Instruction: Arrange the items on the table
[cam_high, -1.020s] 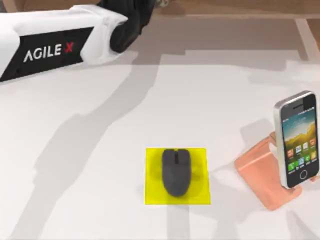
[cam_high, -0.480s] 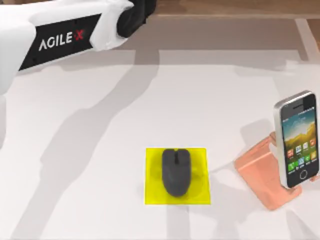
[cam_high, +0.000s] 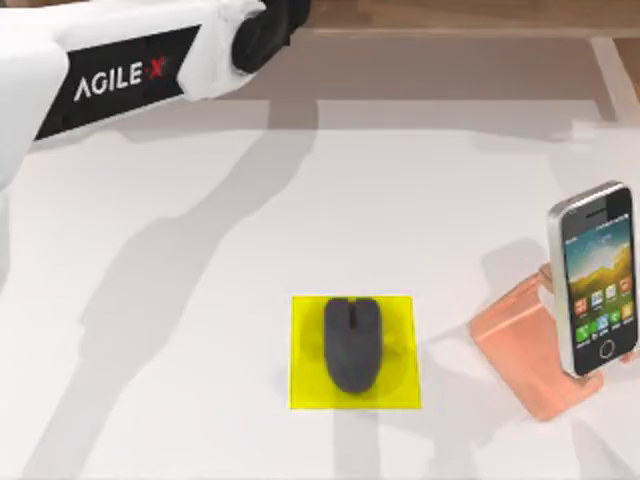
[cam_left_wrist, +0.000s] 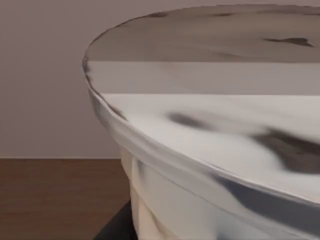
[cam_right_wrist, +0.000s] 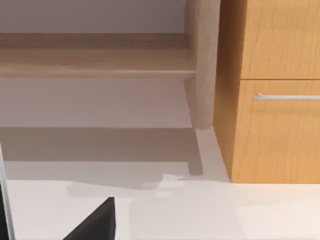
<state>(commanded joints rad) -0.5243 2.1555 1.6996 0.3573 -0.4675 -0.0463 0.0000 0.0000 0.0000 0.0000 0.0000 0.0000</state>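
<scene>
The wide white table (cam_high: 200, 400) is seen from above, a strip of light wooden shelf (cam_high: 450, 15) running along its far edge. Near the middle, a dark grey mouse (cam_high: 351, 344) is laid squarely on a flat yellow pad (cam_high: 302, 385). Over at the table's right side, the smartphone (cam_high: 596, 277) is propped upright, leaning on the copper-pink stand (cam_high: 520, 350), its colourful icon screen turned to the camera.

The left arm (cam_high: 110, 75) is stretched in from the top view's upper left, reaching toward the shelf, its dark wrist cut off at the frame's top edge. The left wrist view offers what the overhead camera cannot: the white-lidded cup (cam_left_wrist: 210, 150) is pressed right up against the lens, the round lid rim and the ribbed wall beneath it looming large, with brown wood behind. Whether the left gripper has hold of the cup cannot be told from these views.

From the right wrist view, the shelf's rounded wooden post (cam_right_wrist: 202, 65) and a drawer front with a silver handle (cam_right_wrist: 287, 96) are seen standing on the white tabletop (the overhead camera catches only the shelf's front strip). The right gripper's state cannot be told either.
</scene>
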